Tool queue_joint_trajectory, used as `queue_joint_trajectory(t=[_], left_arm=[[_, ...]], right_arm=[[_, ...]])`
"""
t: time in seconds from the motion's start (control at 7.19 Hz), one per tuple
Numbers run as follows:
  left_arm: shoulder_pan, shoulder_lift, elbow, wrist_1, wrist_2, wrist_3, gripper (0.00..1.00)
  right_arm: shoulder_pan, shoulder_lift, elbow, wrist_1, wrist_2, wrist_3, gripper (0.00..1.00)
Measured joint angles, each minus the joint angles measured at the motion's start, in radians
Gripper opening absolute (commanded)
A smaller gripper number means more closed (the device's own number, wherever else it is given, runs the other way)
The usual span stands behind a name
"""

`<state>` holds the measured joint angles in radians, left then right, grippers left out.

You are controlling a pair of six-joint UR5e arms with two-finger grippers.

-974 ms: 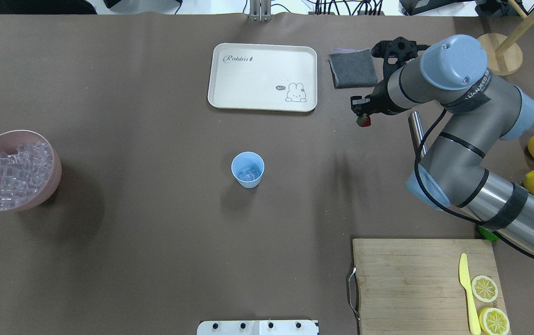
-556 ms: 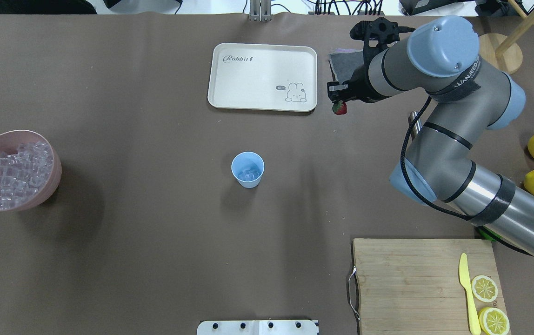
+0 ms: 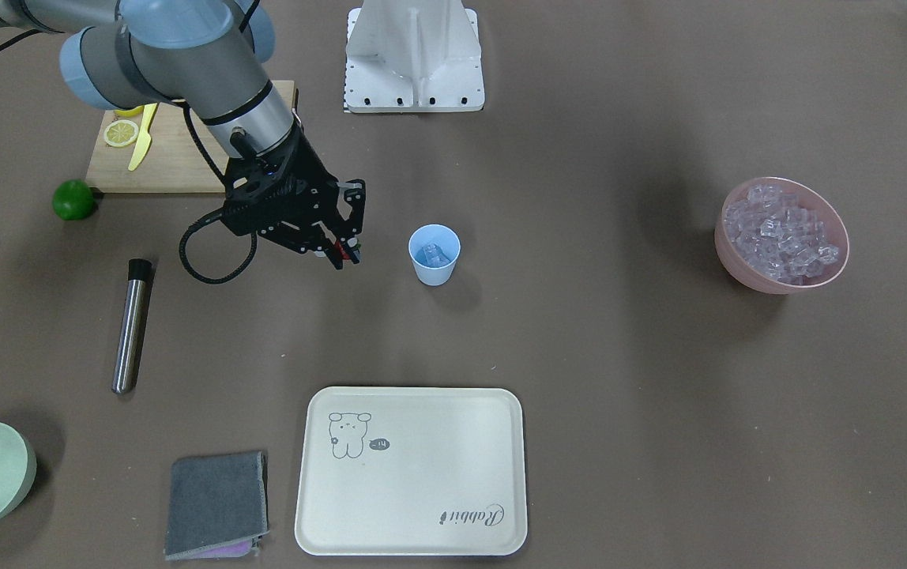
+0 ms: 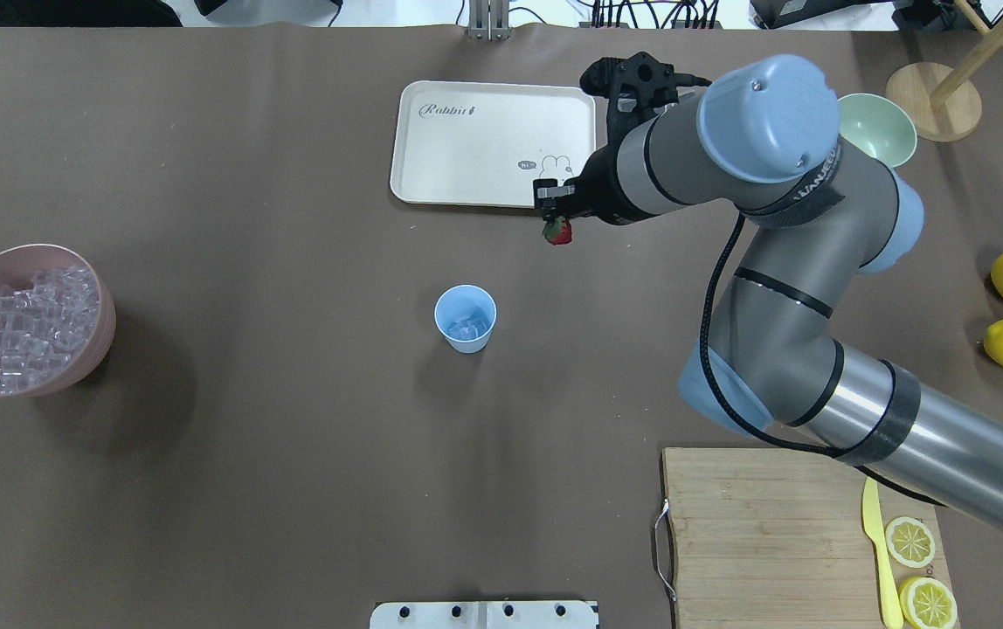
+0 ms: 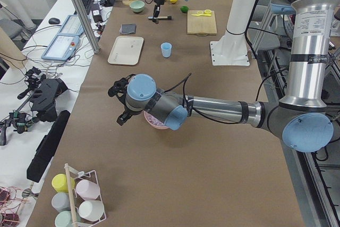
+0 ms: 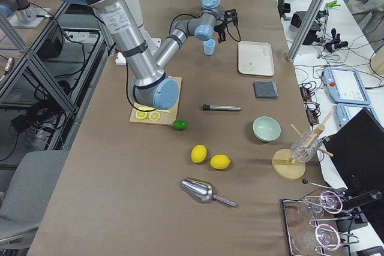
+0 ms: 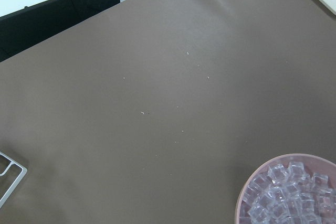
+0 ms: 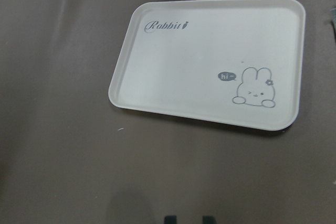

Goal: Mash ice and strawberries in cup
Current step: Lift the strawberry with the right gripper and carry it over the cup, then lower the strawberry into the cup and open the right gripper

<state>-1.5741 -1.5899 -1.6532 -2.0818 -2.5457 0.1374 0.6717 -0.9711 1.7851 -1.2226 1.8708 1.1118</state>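
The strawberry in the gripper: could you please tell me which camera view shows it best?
The overhead exterior view: the strawberry shows unobstructed, pinched by the right gripper. The front-facing view shows only a red sliver; elsewhere it is indiscernible.

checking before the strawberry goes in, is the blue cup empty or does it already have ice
Not empty: a few clear ice cubes lie at the bottom of the upright light-blue cup, well below its rim.
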Motion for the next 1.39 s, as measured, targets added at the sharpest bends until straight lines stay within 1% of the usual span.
queue_joint_trajectory(t=[0.42,0.83,1.39], left_arm=[[0.002,0.0,-0.006,0.0,0.006,0.0,0.97],[0.007,0.028,-0.008,-0.023,0.01,0.021,0.97],[0.011,0.056,-0.01,-0.036,0.003,0.055,0.97]], right_arm=[[-0.103,0.031,0.002,0.0,-0.085,0.007,0.0],[-0.186,0.048,-0.006,0.001,-0.152,0.006,0.0],[-0.218,0.067,-0.023,0.0,-0.198,0.005,0.0]])
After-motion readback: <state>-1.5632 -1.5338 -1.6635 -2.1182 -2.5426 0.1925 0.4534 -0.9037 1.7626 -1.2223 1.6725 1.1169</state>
